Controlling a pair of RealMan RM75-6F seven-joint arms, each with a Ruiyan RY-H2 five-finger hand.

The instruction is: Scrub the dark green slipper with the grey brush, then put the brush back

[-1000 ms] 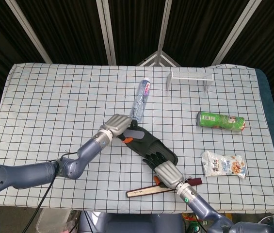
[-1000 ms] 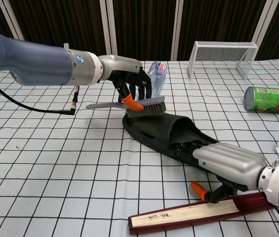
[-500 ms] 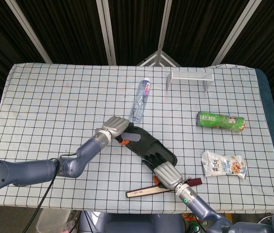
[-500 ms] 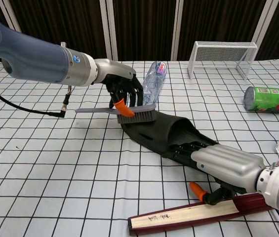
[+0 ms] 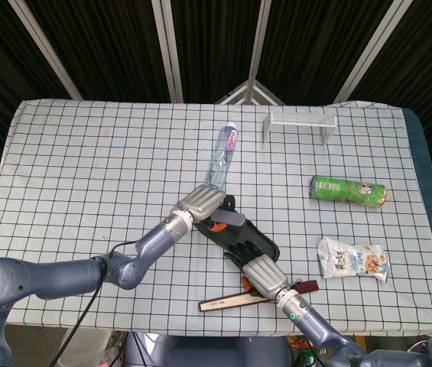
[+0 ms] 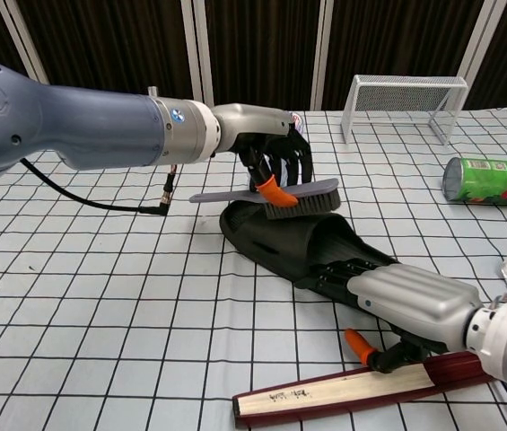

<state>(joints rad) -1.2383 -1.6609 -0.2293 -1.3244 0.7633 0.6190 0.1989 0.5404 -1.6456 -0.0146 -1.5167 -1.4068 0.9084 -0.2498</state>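
The dark green slipper [image 5: 248, 236] [image 6: 282, 239] lies at an angle on the checked cloth at centre front. My left hand [image 5: 200, 202] [image 6: 274, 153] grips the grey brush [image 5: 228, 220] [image 6: 303, 194] by its handle. The bristles rest on the slipper's upper, near its far-left end. My right hand [image 5: 264, 274] [image 6: 412, 302] holds the slipper's near-right end, fingers laid over it and the thumb out to the side.
A plastic water bottle [image 5: 222, 156] lies just behind the left hand. A closed folding fan [image 5: 235, 301] [image 6: 343, 391] lies under the right hand at the table's front edge. At the right are a green can [image 5: 347, 189] [image 6: 492, 180], a snack bag [image 5: 352, 260] and a white wire rack [image 5: 300, 121] [image 6: 405, 91].
The left hand drew the brush left toward the slipper's far end, then swept it back right along the upper. The right hand and the slipper stayed put.
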